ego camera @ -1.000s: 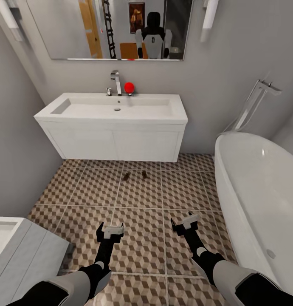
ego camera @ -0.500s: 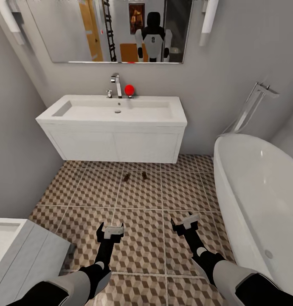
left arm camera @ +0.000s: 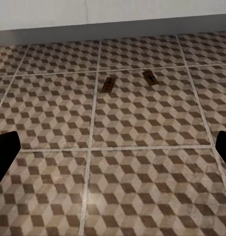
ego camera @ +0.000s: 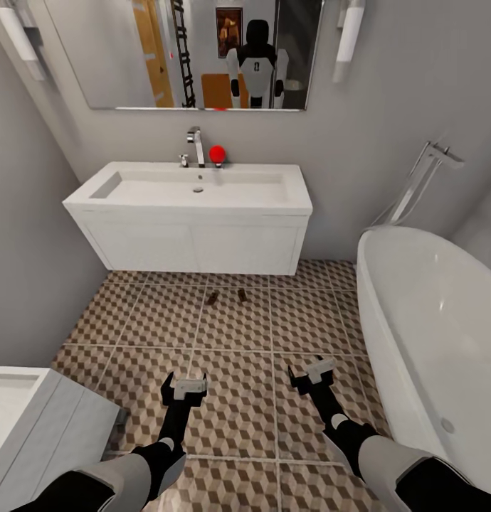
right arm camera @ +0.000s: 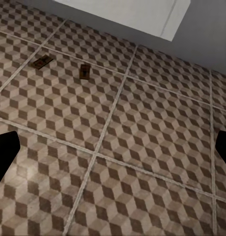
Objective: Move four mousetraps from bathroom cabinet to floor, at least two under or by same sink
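Here, two small brown wooden mousetraps (ego camera: pixel 226 294) lie on cube-patterned tiled bathroom floor (ego camera: pixel 231 398) near white vanity sink (ego camera: pixel 192 186); left gripper (ego camera: pixel 184 386) and right gripper (ego camera: pixel 311 372) jaws wide, empty. Fetch remaining traps; keep them on same tiles.

Two mousetraps (left arm camera: pixel 108 83) (left arm camera: pixel 149 77) lie near each other on the bathroom floor (left arm camera: pixel 142 162), beside the vanity base (left arm camera: pixel 113 32).

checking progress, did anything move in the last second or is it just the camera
Only the camera: the whole head view has slid a little, the sink now sitting slightly lower and smaller, as if the robot is rising. The two mousetraps lie as before on the floor in front of the sink. Both grippers, left and right, are open and empty, as they were.
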### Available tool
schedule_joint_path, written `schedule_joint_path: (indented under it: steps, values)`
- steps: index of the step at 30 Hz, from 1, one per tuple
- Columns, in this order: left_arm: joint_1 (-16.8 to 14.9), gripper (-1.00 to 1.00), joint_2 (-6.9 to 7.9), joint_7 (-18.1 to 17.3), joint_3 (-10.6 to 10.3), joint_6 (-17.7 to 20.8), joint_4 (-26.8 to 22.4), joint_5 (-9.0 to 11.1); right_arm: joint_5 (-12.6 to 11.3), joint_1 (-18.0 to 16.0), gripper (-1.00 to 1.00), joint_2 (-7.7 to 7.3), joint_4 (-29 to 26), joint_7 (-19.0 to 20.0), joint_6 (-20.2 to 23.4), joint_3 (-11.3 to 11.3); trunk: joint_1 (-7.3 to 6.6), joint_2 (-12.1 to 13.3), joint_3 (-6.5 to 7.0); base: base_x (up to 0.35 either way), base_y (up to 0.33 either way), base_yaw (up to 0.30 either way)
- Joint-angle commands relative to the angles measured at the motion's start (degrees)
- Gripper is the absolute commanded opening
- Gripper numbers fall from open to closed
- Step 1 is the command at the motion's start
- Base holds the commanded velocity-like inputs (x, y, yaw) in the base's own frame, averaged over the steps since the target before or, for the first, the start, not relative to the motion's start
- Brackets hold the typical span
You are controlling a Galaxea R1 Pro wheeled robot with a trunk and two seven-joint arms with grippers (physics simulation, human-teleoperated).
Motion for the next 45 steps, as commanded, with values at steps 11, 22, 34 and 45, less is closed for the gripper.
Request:
schedule_joint_path:
  steps: [11, 22, 34, 45]
  values:
    - [2.1, 1.00, 1.45, 0.2, -0.4, -0.3, 0.3, 0.2, -0.4, 1.6, 1.00, -0.96, 0.2, -0.1, -0.2, 0.4, -2.42, 4.4, 1.94, 0.000, 0.000, 0.000]
    - [6.8, 1.00, 7.82, 0.3, -0.4, -0.6, 0.3, 0.4, -0.6, 8.0, 1.00, -4.94, 0.2, -0.1, -0.8, 0.4, -4.83, 8.8, 3.91, 0.000, 0.000, 0.000]
    - [12.3, 1.00, 10.73, 0.3, -0.3, -0.7, 0.3, 0.6, -6.3, 14.5, 1.00, -5.67, 0.5, -0.1, -2.9, 0.4, -7.47, 13.6, 6.07, 0.000, 0.000, 0.000]
    - [15.2, 1.00, 10.50, 0.3, -0.3, -0.7, 0.3, 0.6, -8.8, 17.8, 1.00, -5.34, 0.5, -0.1, -2.9, 0.4, -9.89, 18.0, 8.04, 0.000, 0.000, 0.000]
